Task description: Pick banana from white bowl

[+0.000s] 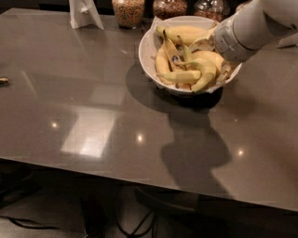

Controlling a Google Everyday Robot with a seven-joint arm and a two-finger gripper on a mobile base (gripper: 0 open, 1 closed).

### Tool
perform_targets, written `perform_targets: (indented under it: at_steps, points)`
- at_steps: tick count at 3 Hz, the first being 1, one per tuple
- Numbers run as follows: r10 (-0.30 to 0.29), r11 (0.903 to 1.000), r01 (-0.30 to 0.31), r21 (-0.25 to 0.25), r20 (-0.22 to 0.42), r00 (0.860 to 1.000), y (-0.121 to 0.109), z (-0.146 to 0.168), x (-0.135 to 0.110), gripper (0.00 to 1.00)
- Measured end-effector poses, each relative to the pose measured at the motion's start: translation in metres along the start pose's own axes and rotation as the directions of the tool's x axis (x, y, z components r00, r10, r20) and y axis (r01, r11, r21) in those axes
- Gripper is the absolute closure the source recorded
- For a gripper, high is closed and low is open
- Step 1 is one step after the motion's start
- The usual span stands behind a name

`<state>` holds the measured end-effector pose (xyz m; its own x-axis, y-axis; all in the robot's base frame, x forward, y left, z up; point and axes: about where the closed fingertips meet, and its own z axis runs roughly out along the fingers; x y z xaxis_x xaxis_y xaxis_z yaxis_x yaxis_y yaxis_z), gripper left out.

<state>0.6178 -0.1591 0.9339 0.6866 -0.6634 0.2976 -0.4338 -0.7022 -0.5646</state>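
Observation:
The wide white bowl (148, 56) stands at the back middle of the dark table and holds several yellow bananas (186, 76). My gripper (205, 44) reaches down from the upper right into the right side of the bowl, among the bananas. The white wrist (233, 39) covers the bowl's right rim and hides the gripper's end. No banana is lifted clear of the bowl.
Three glass jars of grain (129, 11) (170, 7) (212, 8) stand behind the bowl. A white folded object (84, 13) is at the back left. A small item (3, 80) lies at the left edge. The table's front edge (139, 179) runs across, with cables below.

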Motion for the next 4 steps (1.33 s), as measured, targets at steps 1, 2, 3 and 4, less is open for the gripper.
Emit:
perform_targets:
  at_steps: [1, 2, 3, 4]
  points:
    - [-0.004, 0.9992, 0.004, -0.039, 0.003, 1.0, 0.01, 0.001, -0.001, 0.36]
    - [-0.006, 0.9965, 0.008, -0.083, 0.024, 1.0, 0.022, 0.004, -0.008, 0.45]
    - [-0.01, 0.9917, 0.016, -0.127, 0.052, 0.999, 0.034, 0.01, -0.017, 0.49]
    - [-0.017, 0.9874, 0.029, -0.156, 0.075, 0.997, 0.04, 0.013, -0.025, 0.59]
